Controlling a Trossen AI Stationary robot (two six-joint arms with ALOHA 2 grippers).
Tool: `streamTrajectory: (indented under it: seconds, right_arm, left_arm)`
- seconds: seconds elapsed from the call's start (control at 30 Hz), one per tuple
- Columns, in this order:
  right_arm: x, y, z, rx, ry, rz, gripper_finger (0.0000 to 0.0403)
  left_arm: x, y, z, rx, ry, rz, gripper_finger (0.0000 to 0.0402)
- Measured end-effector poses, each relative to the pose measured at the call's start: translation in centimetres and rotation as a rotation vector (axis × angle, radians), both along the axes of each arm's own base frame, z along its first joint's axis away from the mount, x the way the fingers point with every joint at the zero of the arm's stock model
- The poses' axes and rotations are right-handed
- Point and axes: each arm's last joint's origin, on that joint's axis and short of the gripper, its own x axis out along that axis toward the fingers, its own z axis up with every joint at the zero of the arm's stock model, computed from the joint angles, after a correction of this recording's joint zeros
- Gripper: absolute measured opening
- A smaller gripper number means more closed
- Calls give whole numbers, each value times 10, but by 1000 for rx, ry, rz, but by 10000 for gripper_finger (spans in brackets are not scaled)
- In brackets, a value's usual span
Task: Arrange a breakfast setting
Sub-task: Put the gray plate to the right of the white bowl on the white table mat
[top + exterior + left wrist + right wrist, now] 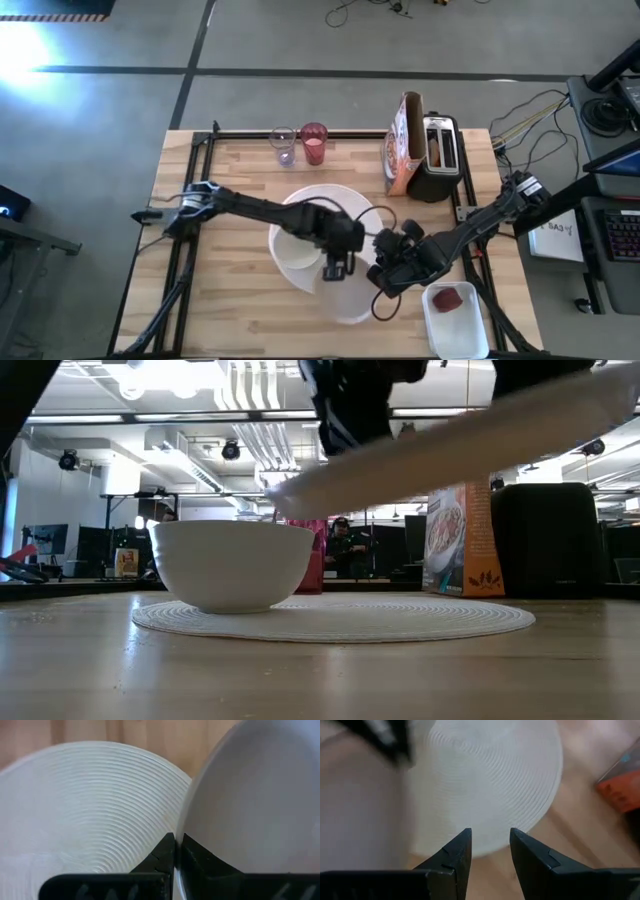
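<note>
A large round white ribbed placemat lies mid-table, and a small white bowl stands on its near-left part. My left gripper is shut on a pale plate, which hangs tilted in the air above the placemat's near edge. Just to its right my right gripper stands open above the table, with nothing between its fingers. A pink-red tumbler stands at the far edge. The small red fruit lies in a white tub. My left gripper pinches the plate's rim between its two fingers, one on each face of the plate. The fingers come slanting down from above. The plate is lifted clear of the table and tilted, one side lower than the other.
A clear glass stands beside the tumbler. A cereal box and a black-and-silver toaster stand at the far right. The white tub sits at the near right corner. Bare wood shows at the near left.
</note>
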Motion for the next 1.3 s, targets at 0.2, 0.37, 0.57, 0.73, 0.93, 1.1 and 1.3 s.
streamTrajectory:
  seconds: [0.2, 0.37, 0.57, 0.73, 0.93, 1.1, 1.3]
  right_arm:
    - [0, 0, 0, 9, 6, 10, 123]
    - [0, 1, 1, -10, 16, 63, 123]
    - [0, 1, 1, -40, 41, 136, 123]
    - [1, 1, 1, -35, 30, 136, 123]
    - [2, 2, 1, -31, 22, 136, 123]
    - [2, 2, 1, -29, 20, 134, 123]
    - [2, 2, 1, -29, 20, 134, 123]
  left_arm:
    - [12, 22, -1, 26, -10, 8, 0]
    - [18, 43, -8, 44, -5, 40, 0]
    - [19, 66, -12, 95, -2, 88, 0]
    - [19, 85, -12, 97, -2, 124, 0]
    - [15, 104, -24, 90, 38, 177, 0]
    - [13, 106, -33, 86, 55, 191, 0]
    - [14, 107, -38, 86, 46, 185, 0]
